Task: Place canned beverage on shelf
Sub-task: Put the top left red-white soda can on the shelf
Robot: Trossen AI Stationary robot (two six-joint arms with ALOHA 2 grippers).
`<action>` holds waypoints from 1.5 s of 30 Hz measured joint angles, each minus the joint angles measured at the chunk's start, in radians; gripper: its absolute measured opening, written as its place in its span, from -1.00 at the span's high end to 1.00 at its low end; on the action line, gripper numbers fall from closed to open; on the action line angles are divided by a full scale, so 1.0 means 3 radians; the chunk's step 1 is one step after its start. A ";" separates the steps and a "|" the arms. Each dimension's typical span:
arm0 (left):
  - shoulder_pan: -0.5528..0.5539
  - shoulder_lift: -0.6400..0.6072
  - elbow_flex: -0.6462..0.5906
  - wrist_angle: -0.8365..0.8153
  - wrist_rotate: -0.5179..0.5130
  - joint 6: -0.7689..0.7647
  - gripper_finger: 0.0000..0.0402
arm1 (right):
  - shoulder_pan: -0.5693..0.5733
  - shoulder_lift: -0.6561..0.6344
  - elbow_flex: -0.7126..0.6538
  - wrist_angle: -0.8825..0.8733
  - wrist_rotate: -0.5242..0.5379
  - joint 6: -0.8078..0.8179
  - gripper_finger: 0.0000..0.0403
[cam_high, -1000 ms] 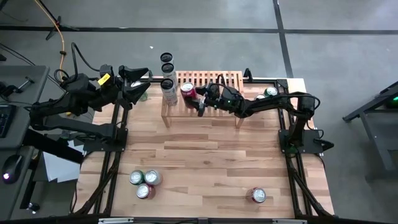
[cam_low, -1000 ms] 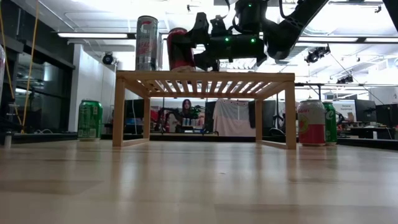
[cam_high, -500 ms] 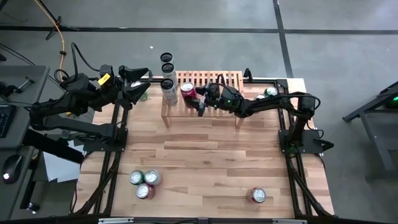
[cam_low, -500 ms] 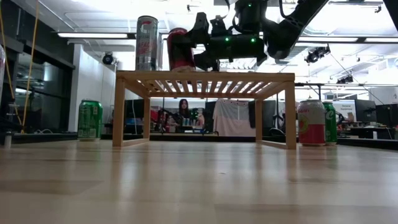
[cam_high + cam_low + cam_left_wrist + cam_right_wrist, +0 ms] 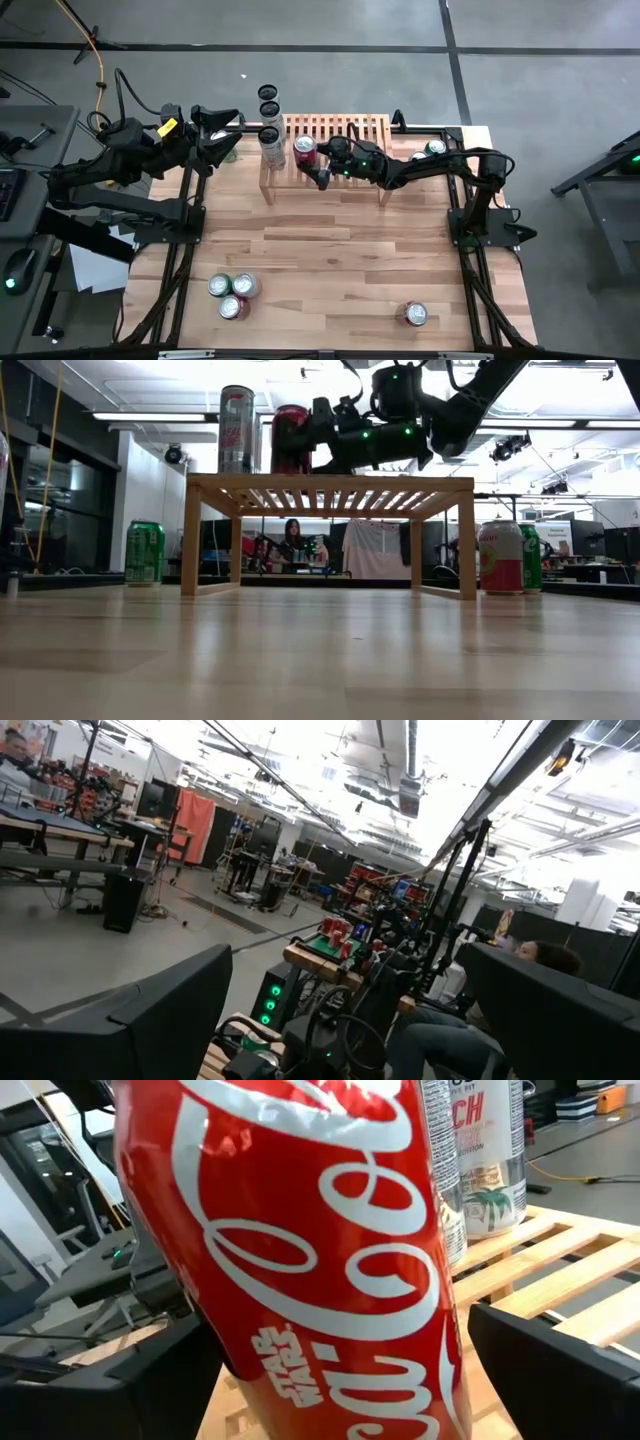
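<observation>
Red can: cola type, white script lettering, silver top, upright on the shelf toward its left end. Right wrist view fills with its red wall; base seated on the light-wood slats.

Right tool: spread around the can, fingers flanking it on both sides. Wrist view shows gaps between fingers and can, so grip reads as released, can standing on its own. Low view: tool level with the can, just above the shelf top.

Change from a second ago: fingers sat tight against the can then; now they stand wider, one finger lower toward the shelf's front edge in the high view. Can has settled upright from a slight lean.

Outward: tall silver can just left of the red one at the shelf's left end, two more tall cans behind it. Shelf stands at the far middle of the desk.

Loose cans on desk: three clustered near left front, one red near right front, one green by the right arm's elbow at the far right. Low view: green can left of shelf, pink-and-green can right of it.

Left tool: parked off the desk's far left corner, jaws apart, holding nothing.

Person seated in the room behind, seen under the shelf.
</observation>
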 joint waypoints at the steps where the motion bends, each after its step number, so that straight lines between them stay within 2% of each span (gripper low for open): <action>1: 0.0000 0.0000 0.0000 0.0000 -0.0001 0.0000 -0.95 | 0.0000 0.0000 0.0000 0.0001 0.0000 -0.0003 -0.97; 5: 0.0000 0.0000 0.0000 0.0000 -0.0001 0.0001 -0.95 | 0.0001 -0.0069 0.0000 -0.0028 -0.0005 0.0007 -0.97; 9: 0.0000 0.0000 0.0000 0.0001 -0.0001 0.0004 -0.95 | -0.0023 -0.0234 0.0001 -0.0153 -0.0169 -0.0108 -0.97; 12: 0.0000 0.0000 0.0000 0.0001 -0.0001 0.0004 -0.95 | -0.0043 -0.0376 0.0001 -0.0476 -0.0286 -0.0288 -0.97; 19: 0.0000 0.0000 0.0000 0.0034 -0.0001 0.0112 -0.95 | -0.0065 -0.0794 0.0005 -0.1312 -0.0287 -0.0529 -0.97; 26: 0.0001 -0.0013 0.0000 0.0044 0.0030 0.0203 -0.95 | -0.0079 -0.1323 0.0005 -0.1893 -0.0285 -0.0413 -0.97; 32: 0.0000 -0.0034 0.0000 -0.0005 0.0103 0.0322 -0.95 | -0.0079 -0.1686 0.0005 -0.1774 -0.0284 -0.0095 -0.97; 37: 0.0001 -0.0076 0.0000 -0.0172 0.0150 0.0354 -0.95 | -0.0062 -0.1746 0.0006 -0.1221 -0.0285 0.0334 -0.97; 40: 0.0001 -0.0109 0.0001 -0.0253 0.0181 0.0378 -0.95 | -0.0037 -0.1731 0.0010 -0.0960 -0.0384 0.0330 -0.97; 42: 0.0001 -0.0114 0.0000 -0.0325 0.0181 0.0408 -0.95 | 0.0010 -0.1729 0.0010 -0.0978 -0.0405 0.0282 -0.97; 45: 0.0003 -0.0118 0.0000 -0.0342 0.0181 0.0417 -0.95 | 0.0101 -0.1697 0.0030 -0.1244 -0.0193 0.0155 -0.97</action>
